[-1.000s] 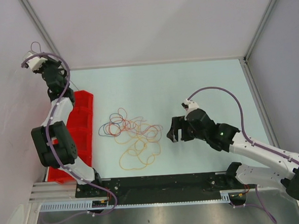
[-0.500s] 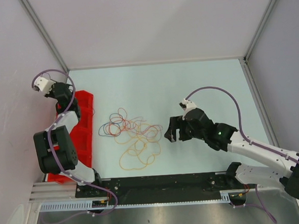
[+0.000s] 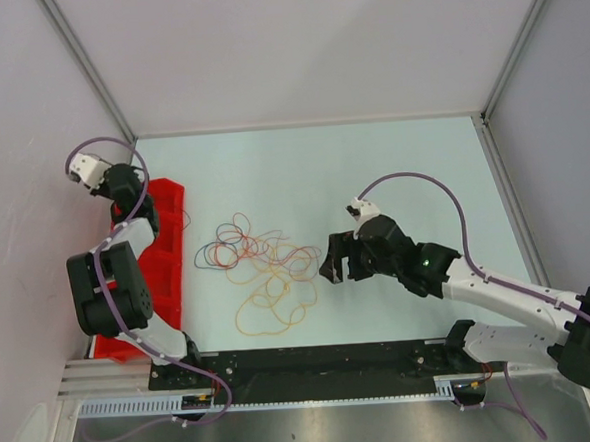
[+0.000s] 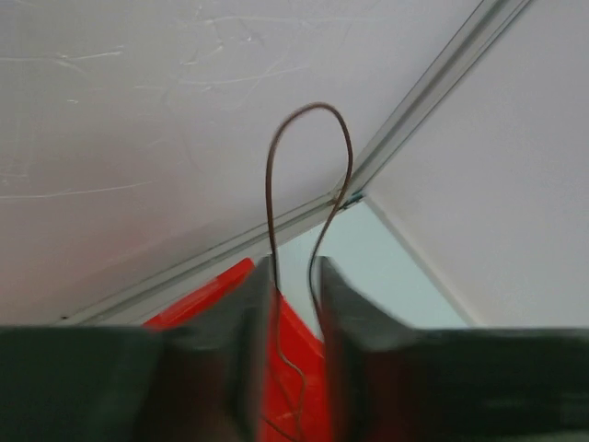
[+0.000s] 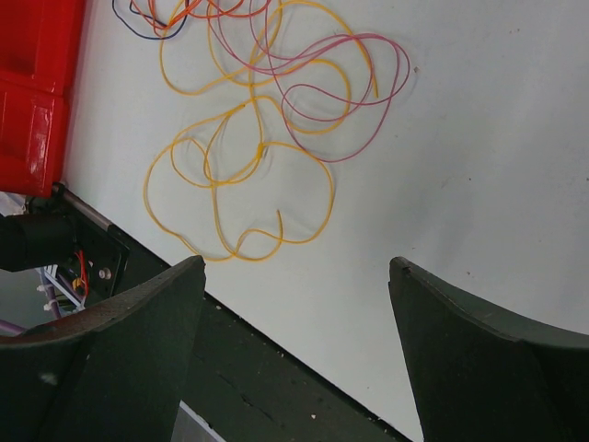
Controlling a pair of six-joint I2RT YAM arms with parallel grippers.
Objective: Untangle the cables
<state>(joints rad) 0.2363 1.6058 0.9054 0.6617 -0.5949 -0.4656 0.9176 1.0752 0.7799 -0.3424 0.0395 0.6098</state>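
Observation:
The cables [image 3: 263, 268] lie in a loose tangle of orange, red, dark blue and pink loops left of the table's middle. In the right wrist view the orange loops [image 5: 239, 175] and pink loops [image 5: 340, 92] spread ahead of my right gripper [image 5: 294, 267], which hovers open and empty just right of the pile [image 3: 330, 269]. My left gripper [image 3: 124, 179] is raised over the back end of the red bin [image 3: 161, 239]. A thin brown cable loop [image 4: 270, 184] passes loosely between its parted fingers [image 4: 294, 267], rising above the tips and trailing down into the bin.
The red bin [image 5: 37, 83] runs along the table's left side, against the wall. A black base rail [image 3: 314, 360] borders the near edge, close under my right gripper. Enclosure walls and aluminium posts close in the back and both sides.
My left arm has dropped from high by the wall to just over the red bin, and its jaws have parted round the brown cable. My right gripper has crept left toward the pile.

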